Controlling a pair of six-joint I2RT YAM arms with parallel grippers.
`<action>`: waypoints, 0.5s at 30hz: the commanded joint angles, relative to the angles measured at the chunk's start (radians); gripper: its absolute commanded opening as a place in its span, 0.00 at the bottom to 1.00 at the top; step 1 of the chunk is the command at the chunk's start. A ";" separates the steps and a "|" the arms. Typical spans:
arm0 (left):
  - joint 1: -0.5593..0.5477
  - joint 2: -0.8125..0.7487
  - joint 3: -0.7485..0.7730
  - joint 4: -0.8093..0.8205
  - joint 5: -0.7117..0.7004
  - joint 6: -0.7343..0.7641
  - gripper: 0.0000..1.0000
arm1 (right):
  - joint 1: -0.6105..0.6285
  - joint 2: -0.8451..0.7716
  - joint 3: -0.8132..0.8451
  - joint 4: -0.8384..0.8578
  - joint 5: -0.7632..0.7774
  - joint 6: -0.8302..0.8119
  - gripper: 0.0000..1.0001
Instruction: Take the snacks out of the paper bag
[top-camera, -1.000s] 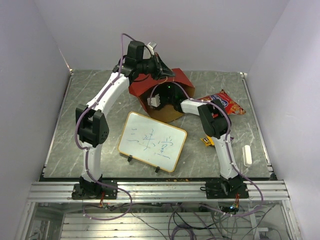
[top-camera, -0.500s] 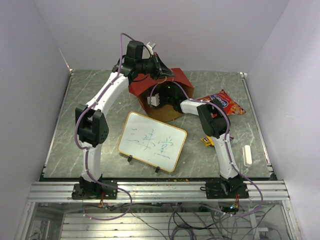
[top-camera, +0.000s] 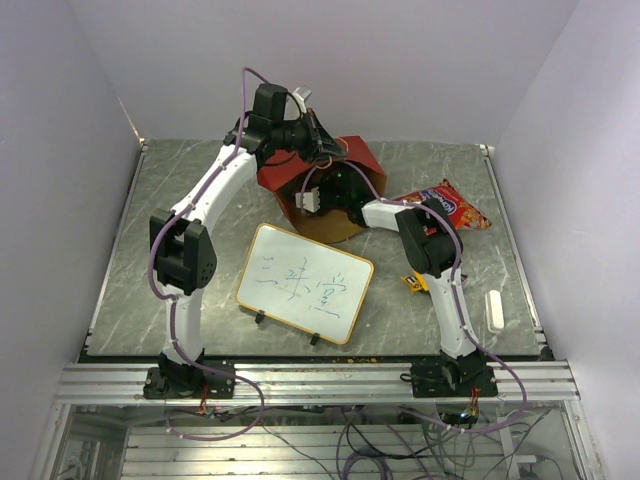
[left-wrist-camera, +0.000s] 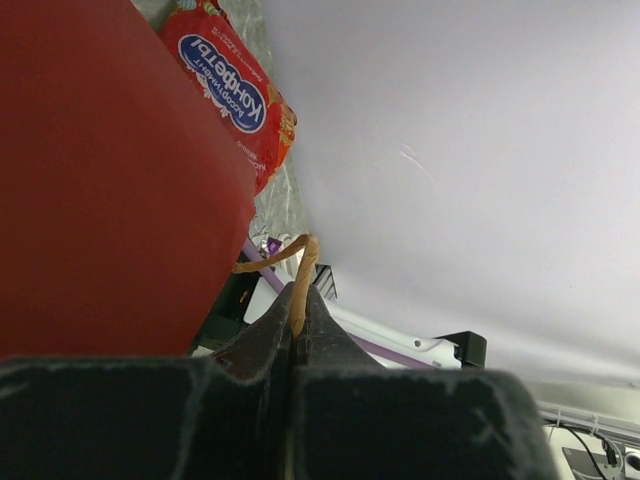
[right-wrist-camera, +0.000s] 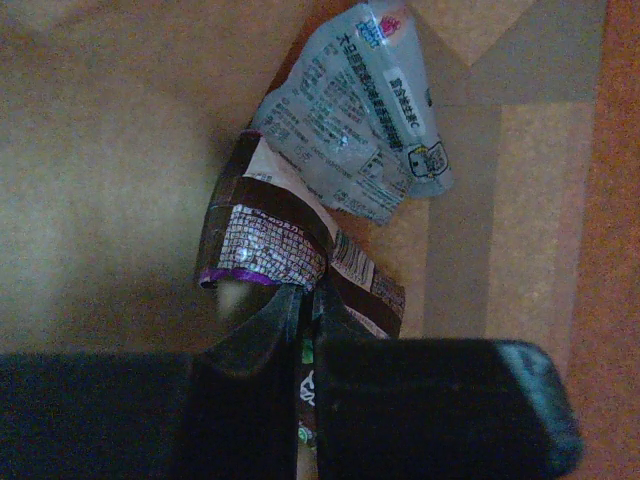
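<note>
Your left gripper (left-wrist-camera: 298, 335) was pinched shut on the string handle (left-wrist-camera: 304, 262) of the paper bag (top-camera: 372, 162), upper centre in the top view. Inside the bag, your right gripper (right-wrist-camera: 308, 318) gripped a brown packet (right-wrist-camera: 265, 235).

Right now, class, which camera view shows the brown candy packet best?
Right wrist: the brown candy packet sits mid-frame, pinched by the right tool inside the paper bag. Top external and left wrist show the bag, not the packet.

Right hand (right-wrist-camera: 308, 300) hidden inside paper bag (top-camera: 363, 166) from above, brown packet (right-wrist-camera: 265, 235) partly under its fingers, yellow packet (top-camera: 413, 284) half behind arm
</note>
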 joint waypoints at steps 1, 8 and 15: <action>0.004 -0.046 -0.012 0.002 -0.019 0.019 0.07 | 0.000 -0.096 -0.043 0.042 -0.019 0.025 0.00; 0.004 -0.058 -0.037 0.025 -0.020 0.015 0.07 | 0.003 -0.203 -0.186 0.109 -0.053 0.098 0.00; 0.005 -0.055 -0.038 0.061 -0.009 -0.017 0.07 | 0.003 -0.299 -0.328 0.226 -0.043 0.221 0.00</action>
